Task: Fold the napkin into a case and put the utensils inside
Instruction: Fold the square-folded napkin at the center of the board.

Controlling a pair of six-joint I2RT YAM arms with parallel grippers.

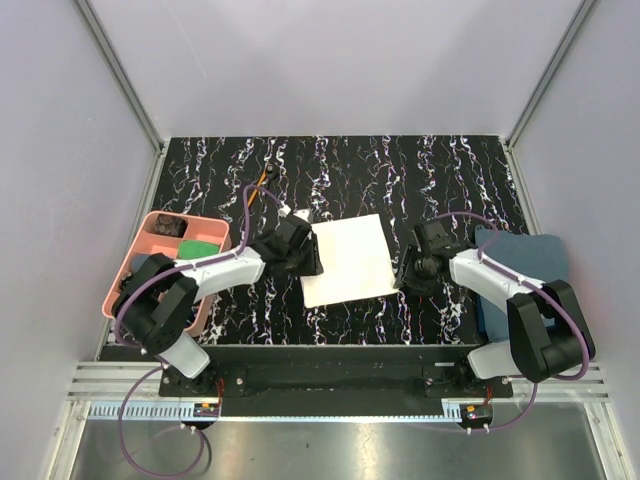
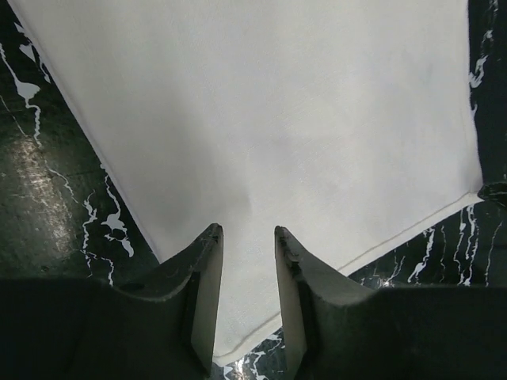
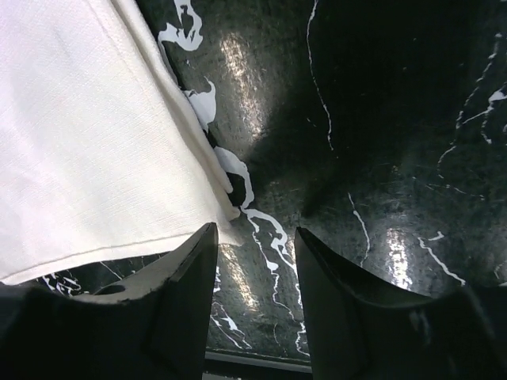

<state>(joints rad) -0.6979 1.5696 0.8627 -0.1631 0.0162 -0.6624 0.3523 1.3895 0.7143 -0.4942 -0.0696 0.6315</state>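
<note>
In the middle of the black marble table with white veins (image 1: pixel 440 170), we see the cream square cloth napkin (image 1: pixel 348 260) lying flat and a little turned. In the right wrist view two layers show at its edge. The left gripper (image 2: pixel 246 233) stands over the napkin's left border, jaws narrowly apart, with flat cloth visible in the gap and nothing pinched. The right gripper (image 3: pixel 255 231) is just beside the napkin's near right corner, jaws somewhat apart over bare table, holding nothing. The utensils (image 1: pixel 265 182), an orange-handled stick with a black thing at its end, lie well apart at the far side. The pink plastic compartment tray (image 1: pixel 190 217) sits at the left, and the dark blue-grey folded towel (image 1: pixel 525 255) at the right.
</note>
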